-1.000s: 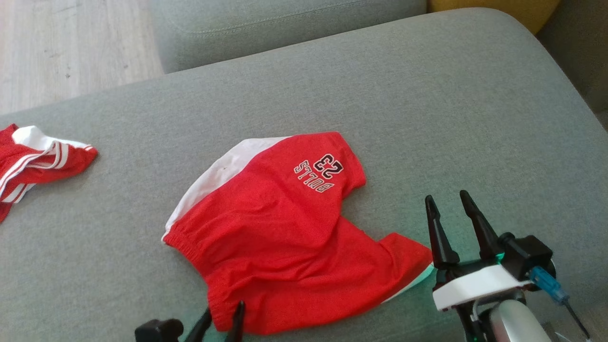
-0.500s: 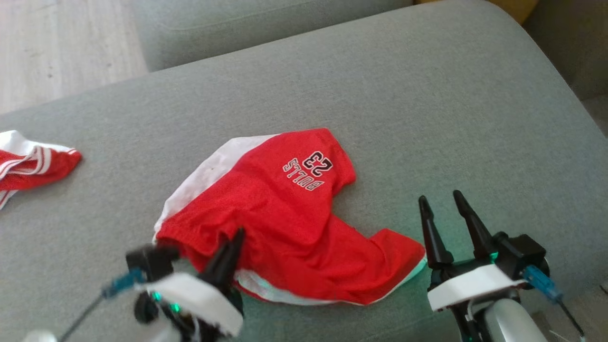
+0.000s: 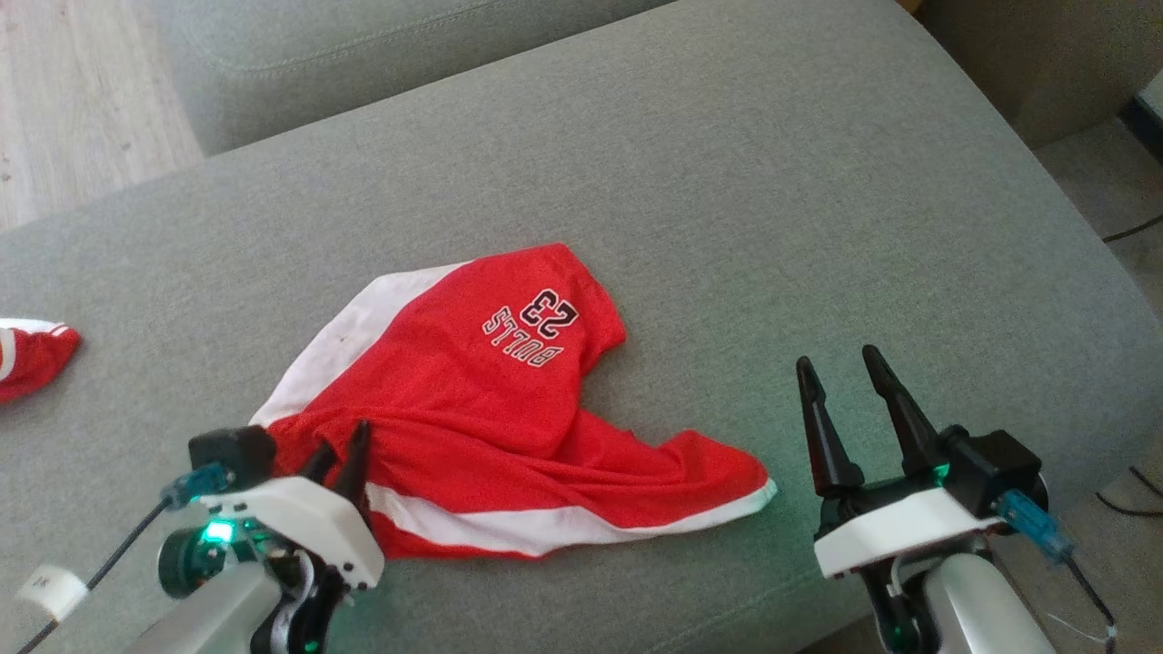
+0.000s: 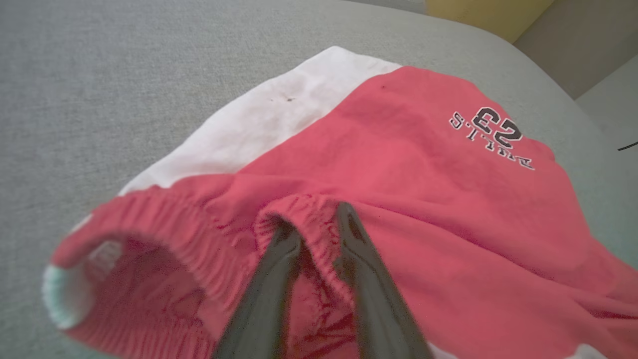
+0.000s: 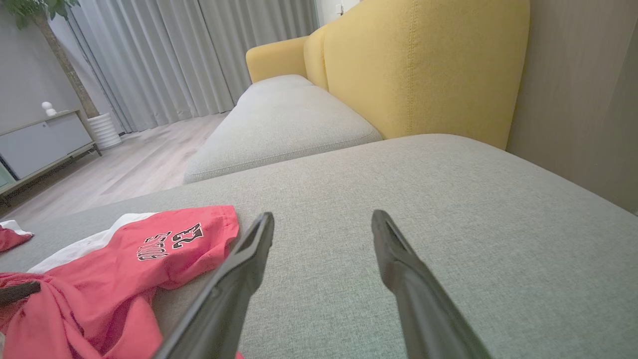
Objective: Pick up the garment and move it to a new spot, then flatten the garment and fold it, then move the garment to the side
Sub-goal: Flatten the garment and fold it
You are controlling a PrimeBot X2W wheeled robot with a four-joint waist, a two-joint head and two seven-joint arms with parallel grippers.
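The garment (image 3: 472, 400) is a pair of red shorts with white side panels and "BULLS 23" print, lying crumpled on the grey sofa cushion (image 3: 727, 182). My left gripper (image 3: 345, 445) is at its near-left waistband. In the left wrist view the garment (image 4: 423, 199) has a bunched fold of elastic waistband loose between my left gripper's opening fingers. My right gripper (image 3: 838, 359) stands open to the right of the shorts, off the fabric. In the right wrist view my right gripper (image 5: 323, 216) has bare cushion between its fingers, with the garment (image 5: 124, 259) to the left.
Another red and white garment (image 3: 32, 354) lies at the cushion's far left edge. A second grey cushion (image 3: 363, 54) lies beyond, with wood floor (image 3: 73, 91) at the far left. A yellow backrest (image 5: 423, 65) rises behind. A dark cable (image 3: 1127, 490) lies on the floor at the right.
The head camera has shifted. My left gripper moved in from the bottom edge, closed on the waistband and pulled it forward, turning out a white stripe. The right gripper stayed open and still.
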